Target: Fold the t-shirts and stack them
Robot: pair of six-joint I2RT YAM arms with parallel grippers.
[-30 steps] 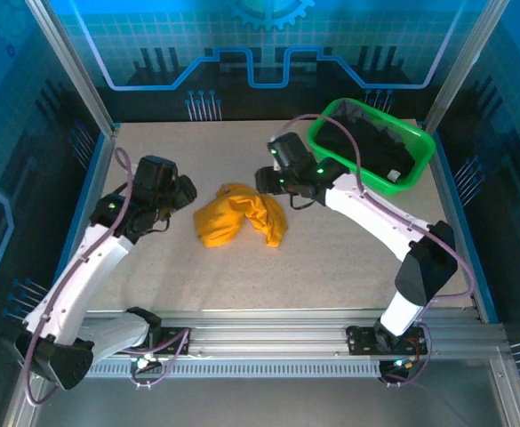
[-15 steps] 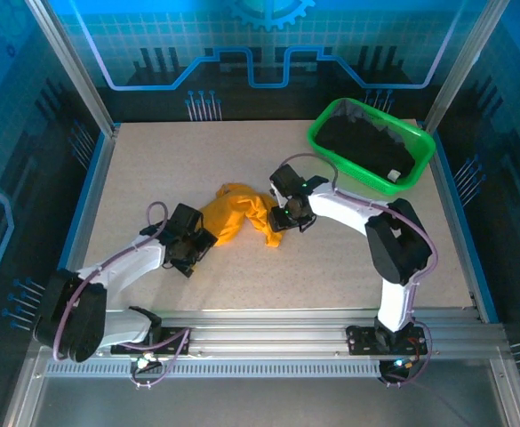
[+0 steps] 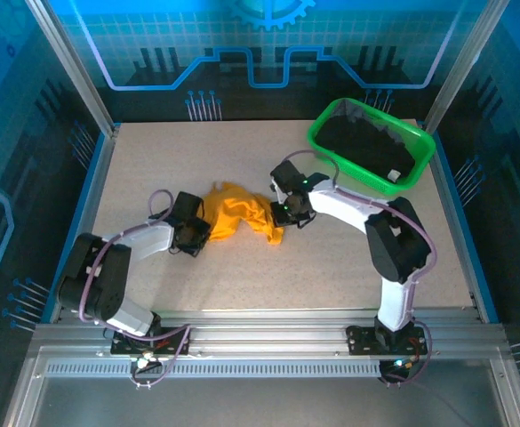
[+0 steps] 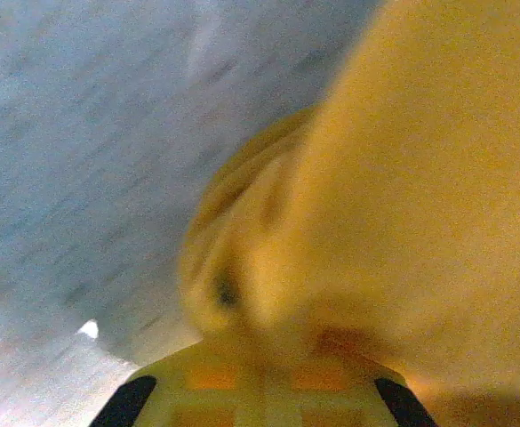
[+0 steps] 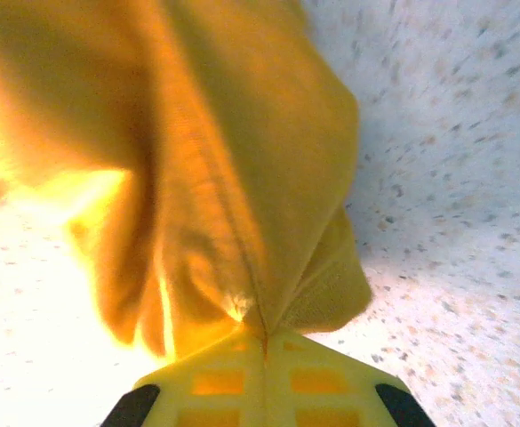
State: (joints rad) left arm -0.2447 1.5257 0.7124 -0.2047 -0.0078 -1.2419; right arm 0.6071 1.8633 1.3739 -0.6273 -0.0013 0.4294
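My two arms lie low over the table (image 3: 197, 160) in the top view. My left arm (image 3: 140, 245) folds back tightly from its base at lower left and reaches right. My right arm (image 3: 348, 206) rises from lower right, bends at the elbow and stretches left toward the middle.

The green basket (image 3: 320, 140) sits at upper right with the black t-shirts (image 3: 366, 142) heaped inside. The orange-yellow t-shirt (image 3: 237, 216) lies crumpled at the centre of the table, between my tools.

My left gripper (image 3: 196, 233) is clamped on its left edge and my right gripper (image 3: 283, 212) on its right edge, both jaws tight on cloth.

From above the pinch itself is hidden. My right wrist view shows a seam gathered where the right fingers (image 5: 215, 382) meet. The blurred left wrist view shows fabric bunched against the left fingers (image 4: 206, 378).
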